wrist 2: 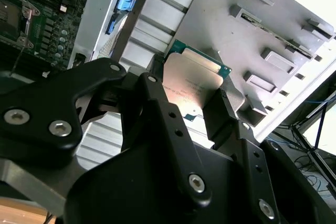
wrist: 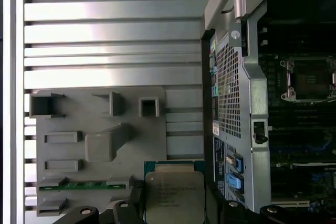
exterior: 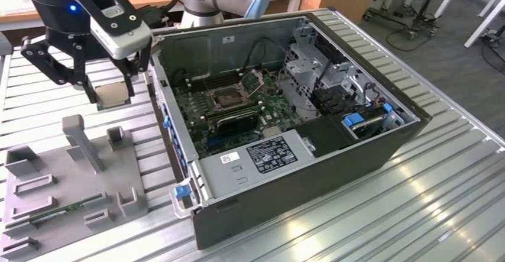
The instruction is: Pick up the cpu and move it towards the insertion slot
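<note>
The cpu point(exterior: 111, 93) is a small square chip with a silvery top and green rim. My gripper point(exterior: 110, 91) is shut on it, one black finger on each side, and holds it in the air above the ribbed table. It hangs to the exterior view's left of the open computer case point(exterior: 300, 173). Both wrist views show the cpu point(wrist 2: 193, 83) point(wrist: 174, 192) clamped between the fingers point(wrist 2: 151, 95) of the gripper point(wrist 2: 189, 103) point(wrist: 176, 211). The insertion slot point(exterior: 229, 98) point(wrist: 310, 80) point(wrist 2: 11, 17), a dark socket in a silver bracket, lies on the motherboard inside the case, apart from the chip.
A grey fixture plate point(exterior: 55, 155) point(wrist: 178, 103) with upright holders lies below and beside the gripper; a green memory stick point(exterior: 67, 210) point(wrist: 84, 185) rests in it. The case's side wall point(exterior: 162, 96) point(wrist: 233, 93) stands between the gripper and the motherboard. A power supply point(exterior: 264, 158) sits at the case's near end.
</note>
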Robot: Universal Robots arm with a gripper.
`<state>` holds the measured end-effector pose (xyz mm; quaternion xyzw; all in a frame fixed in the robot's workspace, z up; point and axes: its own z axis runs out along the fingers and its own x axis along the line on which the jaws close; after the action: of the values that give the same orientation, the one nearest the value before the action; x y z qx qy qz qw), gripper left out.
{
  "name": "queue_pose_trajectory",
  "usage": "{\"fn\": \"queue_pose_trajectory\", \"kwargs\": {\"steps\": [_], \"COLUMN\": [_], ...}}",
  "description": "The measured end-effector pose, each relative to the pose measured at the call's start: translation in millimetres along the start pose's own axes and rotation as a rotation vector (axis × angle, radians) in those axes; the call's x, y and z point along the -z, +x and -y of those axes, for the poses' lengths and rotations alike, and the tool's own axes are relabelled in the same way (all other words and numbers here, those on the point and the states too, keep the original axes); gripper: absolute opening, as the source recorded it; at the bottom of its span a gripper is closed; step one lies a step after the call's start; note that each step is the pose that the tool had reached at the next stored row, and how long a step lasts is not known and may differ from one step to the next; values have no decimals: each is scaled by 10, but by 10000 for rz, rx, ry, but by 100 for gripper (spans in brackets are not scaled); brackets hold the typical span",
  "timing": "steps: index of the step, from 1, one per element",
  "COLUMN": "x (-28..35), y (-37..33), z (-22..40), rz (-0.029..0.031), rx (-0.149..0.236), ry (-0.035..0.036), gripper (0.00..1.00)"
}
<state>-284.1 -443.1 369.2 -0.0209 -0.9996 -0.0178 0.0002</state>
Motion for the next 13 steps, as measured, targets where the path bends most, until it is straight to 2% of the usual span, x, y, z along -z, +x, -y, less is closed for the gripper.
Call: {"fn": "queue_pose_trajectory", "kwargs": {"steps": [13], "x": [0], "y": [-175], "z": [-7], "rz": [0], "rx": [1], "ry": [0], "gripper": [55]}}
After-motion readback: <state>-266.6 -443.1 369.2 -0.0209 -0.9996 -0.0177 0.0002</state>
